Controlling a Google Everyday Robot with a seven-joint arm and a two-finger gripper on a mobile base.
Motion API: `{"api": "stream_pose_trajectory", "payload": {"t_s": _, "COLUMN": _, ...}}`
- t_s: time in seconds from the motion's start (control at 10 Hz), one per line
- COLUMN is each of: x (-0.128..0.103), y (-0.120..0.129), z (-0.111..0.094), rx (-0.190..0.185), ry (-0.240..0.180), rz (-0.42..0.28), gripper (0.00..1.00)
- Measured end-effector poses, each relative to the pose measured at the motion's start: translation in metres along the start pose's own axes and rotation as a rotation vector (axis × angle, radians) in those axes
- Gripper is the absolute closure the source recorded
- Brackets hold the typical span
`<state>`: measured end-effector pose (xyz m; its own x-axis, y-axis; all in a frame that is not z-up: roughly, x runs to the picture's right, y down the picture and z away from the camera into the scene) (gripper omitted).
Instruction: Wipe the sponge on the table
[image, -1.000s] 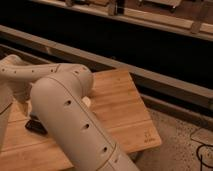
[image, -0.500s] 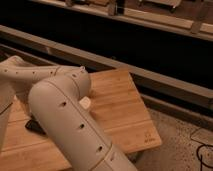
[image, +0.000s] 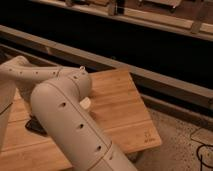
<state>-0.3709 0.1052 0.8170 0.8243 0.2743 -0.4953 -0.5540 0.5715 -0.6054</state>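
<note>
Arm (image: 65, 117) across table (image: 125, 107), tool out of sight leftward, its state cannot be told, sponge hidden

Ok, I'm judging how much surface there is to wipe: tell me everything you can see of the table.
The table is a light-brown wooden top, bamboo-like, with plank grain and a small dark mark near its lower-right corner. It looks oblong and lies flat. The robot arm crosses above it and hides much of its left part; a flat dark block shows on it beside the arm. The hand is out of view.
</note>
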Motion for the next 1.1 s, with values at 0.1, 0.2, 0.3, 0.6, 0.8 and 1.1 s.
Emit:
{"api": "stream_pose_trajectory", "payload": {"t_s": 0.1, "x": 0.0, "y": 0.0, "z": 0.002, "rx": -0.004, "ry": 0.002, "rz": 0.0, "gripper": 0.35}}
{"api": "stream_pose_trajectory", "payload": {"t_s": 0.2, "x": 0.0, "y": 0.001, "z": 0.003, "rx": -0.008, "ry": 0.003, "rz": 0.0, "gripper": 0.35}}
{"api": "stream_pose_trajectory", "payload": {"t_s": 0.3, "x": -0.001, "y": 0.003, "z": 0.004, "rx": -0.013, "ry": 0.002, "rz": -0.002, "gripper": 0.35}}
{"api": "stream_pose_trajectory", "payload": {"t_s": 0.6, "x": 0.001, "y": 0.01, "z": 0.011, "rx": -0.029, "ry": 0.006, "rz": -0.007, "gripper": 0.35}}
{"api": "stream_pose_trajectory", "payload": {"t_s": 0.8, "x": 0.0, "y": 0.012, "z": 0.011, "rx": -0.032, "ry": 0.001, "rz": -0.011, "gripper": 0.35}}
{"api": "stream_pose_trajectory", "payload": {"t_s": 1.1, "x": 0.0, "y": 0.012, "z": 0.008, "rx": -0.027, "ry": -0.006, "rz": -0.014, "gripper": 0.35}}
